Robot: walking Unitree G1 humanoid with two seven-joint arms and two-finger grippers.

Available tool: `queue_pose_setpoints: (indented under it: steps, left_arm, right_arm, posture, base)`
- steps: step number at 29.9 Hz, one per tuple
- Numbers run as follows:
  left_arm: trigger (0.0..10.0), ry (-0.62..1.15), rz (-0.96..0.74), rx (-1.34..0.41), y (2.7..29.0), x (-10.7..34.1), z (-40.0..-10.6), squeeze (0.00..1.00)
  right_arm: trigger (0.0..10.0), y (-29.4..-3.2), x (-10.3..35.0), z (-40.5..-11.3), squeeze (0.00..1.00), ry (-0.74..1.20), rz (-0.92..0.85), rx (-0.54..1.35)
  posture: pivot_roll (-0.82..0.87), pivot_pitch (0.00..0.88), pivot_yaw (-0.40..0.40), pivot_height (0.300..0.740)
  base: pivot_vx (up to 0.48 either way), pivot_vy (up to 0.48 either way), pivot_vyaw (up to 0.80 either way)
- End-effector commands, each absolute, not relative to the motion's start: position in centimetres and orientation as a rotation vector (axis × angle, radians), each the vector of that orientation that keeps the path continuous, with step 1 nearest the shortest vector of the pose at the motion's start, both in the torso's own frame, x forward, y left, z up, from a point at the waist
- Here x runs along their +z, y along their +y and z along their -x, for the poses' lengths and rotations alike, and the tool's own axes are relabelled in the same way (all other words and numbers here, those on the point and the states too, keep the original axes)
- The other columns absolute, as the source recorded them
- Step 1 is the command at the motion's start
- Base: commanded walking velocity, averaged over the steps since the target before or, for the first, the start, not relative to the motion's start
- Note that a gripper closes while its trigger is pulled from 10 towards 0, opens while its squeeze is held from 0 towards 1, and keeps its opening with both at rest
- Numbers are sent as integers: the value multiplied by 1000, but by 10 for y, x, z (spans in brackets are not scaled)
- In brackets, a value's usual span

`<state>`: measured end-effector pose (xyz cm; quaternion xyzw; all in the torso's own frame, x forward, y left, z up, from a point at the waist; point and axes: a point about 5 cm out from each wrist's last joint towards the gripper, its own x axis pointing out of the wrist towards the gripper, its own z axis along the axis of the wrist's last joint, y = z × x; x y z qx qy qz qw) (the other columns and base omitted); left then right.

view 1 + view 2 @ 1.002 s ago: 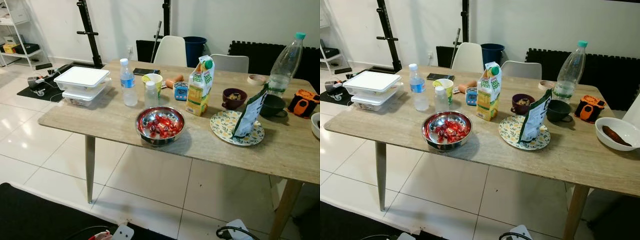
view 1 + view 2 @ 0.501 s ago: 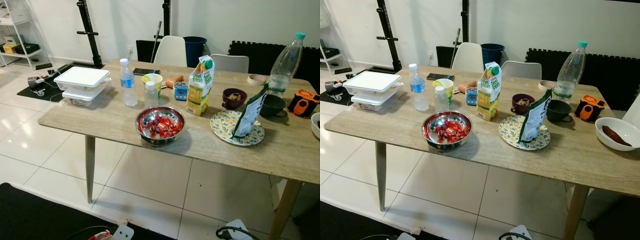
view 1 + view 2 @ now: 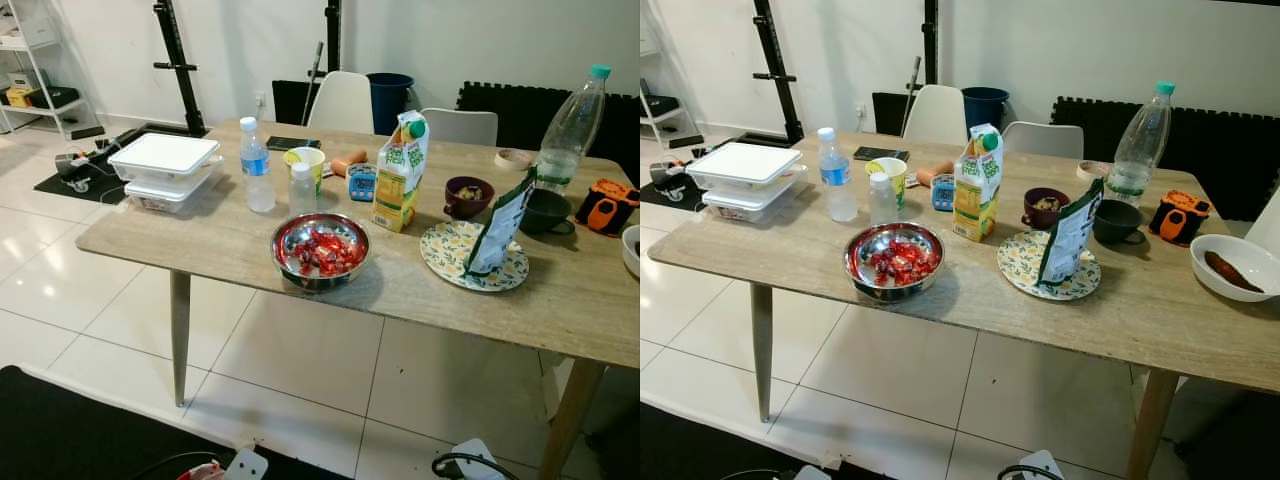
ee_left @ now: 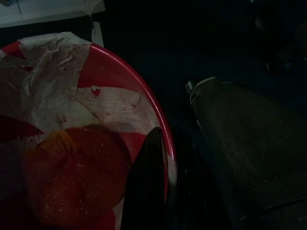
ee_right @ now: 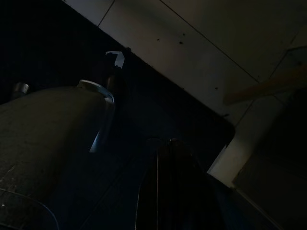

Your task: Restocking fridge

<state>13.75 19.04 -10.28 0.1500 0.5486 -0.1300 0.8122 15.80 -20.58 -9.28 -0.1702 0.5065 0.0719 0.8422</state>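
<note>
A light wooden table [image 3: 230, 245] stands on pale floor tiles [image 3: 60, 300], crowded with food and drink. At its left end sit two stacked white lidded containers [image 3: 165, 170]. Next come a small water bottle [image 3: 257, 166] with a blue label, a shorter clear bottle [image 3: 302, 189] just beside it, and a yellow-rimmed cup [image 3: 307, 163] behind them. Near the front edge, a steel bowl [image 3: 320, 251] holds red-wrapped sweets. A juice carton [image 3: 400, 171] with a green cap stands upright at the middle, a small blue timer [image 3: 361, 182] to its left. Further right, a dark bowl of snacks [image 3: 467, 195] sits behind a patterned plate [image 3: 450, 255], on which a green snack bag [image 3: 498, 225] leans upright. A tall clear bottle [image 3: 571, 128] with a teal cap rises at the back, a dark mug [image 3: 545, 211] in front of it. A white bowl [image 3: 1230, 262] holding a sweet potato sits at the far right.

The left gripper [image 4: 165, 191] holds, in shadow, the rim of a red basin [image 4: 120, 76] lined with paper, one finger on each side of it. The right gripper [image 5: 165, 191] hangs idle over dark floor matting; whether its fingers are apart cannot be told.
</note>
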Motion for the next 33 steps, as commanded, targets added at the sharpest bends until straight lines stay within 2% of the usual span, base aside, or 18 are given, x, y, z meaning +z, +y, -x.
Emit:
queue_pose_setpoints:
  steps: [1, 33]
  left_arm:
    - [10000, 1185, -324, -290, 188, -105, -133, 0]
    - [10000, 1186, -329, -290, 188, -105, -133, 0]
  right_arm:
    - [10000, -208, -93, -157, 0, 1080, 371, 151]
    - [10000, -208, -93, -156, 0, 1085, 372, 152]
  posture:
    - [-75, 0, -7, 740]
    - [-75, 0, -6, 740]
  base:
    - [0, 0, 0]
    - [0, 0, 0]
